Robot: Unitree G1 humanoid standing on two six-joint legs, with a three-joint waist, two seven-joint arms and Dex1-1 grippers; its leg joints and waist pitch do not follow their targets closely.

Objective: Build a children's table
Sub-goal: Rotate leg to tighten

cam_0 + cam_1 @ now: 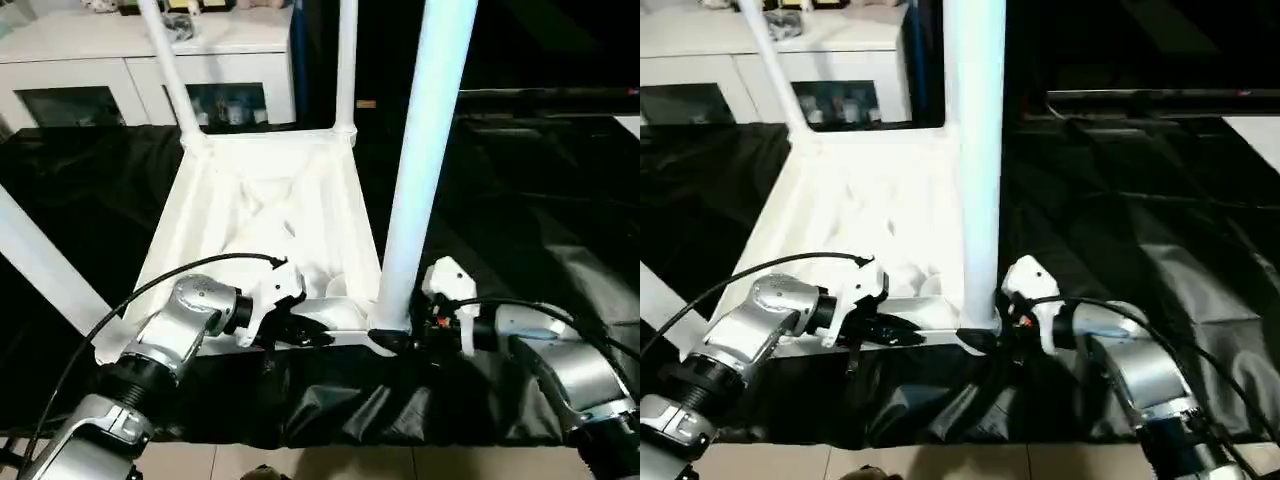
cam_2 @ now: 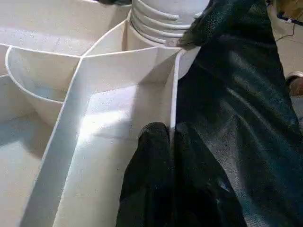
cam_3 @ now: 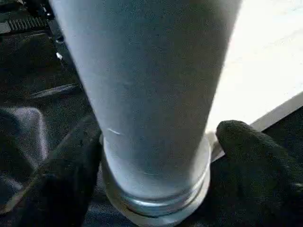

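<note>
Table top [image 1: 262, 215] lies upside down on the black cloth [image 1: 520, 260], underside ribs facing up, near edge toward the robot, far edge toward the white cabinet [image 1: 120, 60] at the back. Its long axis looks to run away from the robot, though the slant of the view makes that uncertain.

Far left: one leg [image 1: 40, 265] slants out of the near-left corner, leaning outward and cut off by the picture's edge. Two far legs [image 1: 345, 60] stand in the back corners, rising out of frame.

Left gripper [image 1: 300, 335] is clamped tight on the near rim [image 2: 173, 101] of the top, one black finger [image 2: 149, 156] inside the rim wall and the other outside, just beside the near-right corner socket. It reads as a steadying hold.

Near-right leg [image 1: 425, 160] stands upright in its socket, long axis vertical, looking wider toward the top, ribbed collar visible at the base in the left wrist view.

Right gripper [image 1: 405, 338] straddles the base of this leg, one black finger [image 3: 255, 156] on each side of the collar. The fingers are spread wide around it; I cannot tell if they press on it or merely bracket it.

Step in hand, by my reading: seating the fourth and last leg. Next move probably calls for closing on the leg base and turning or pressing it home while the left holds the top from sliding. Leg must stay vertical or it may bind in the socket.
</note>
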